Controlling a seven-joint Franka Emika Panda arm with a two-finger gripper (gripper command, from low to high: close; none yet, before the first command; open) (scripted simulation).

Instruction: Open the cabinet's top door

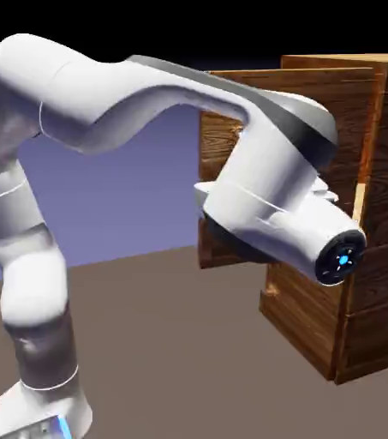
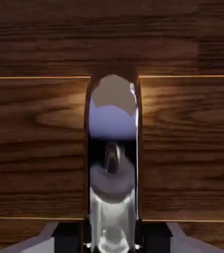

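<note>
Between the jaws [image 2: 112, 242], seen from the hand, a shiny metal handle [image 2: 112, 148] runs straight away up the middle of the view, its long axis in line with the hand; the jaws are clamped narrow on it. Dark wood grain fills everything behind. From outside, the white arm [image 1: 146, 86] reaches right to the cabinet [image 1: 377, 214], whose door [image 1: 231, 146] stands swung out toward the arm, the hand hidden behind the wrist. Brown bench [image 1: 171, 343] below, blue-violet backdrop beyond.
</note>
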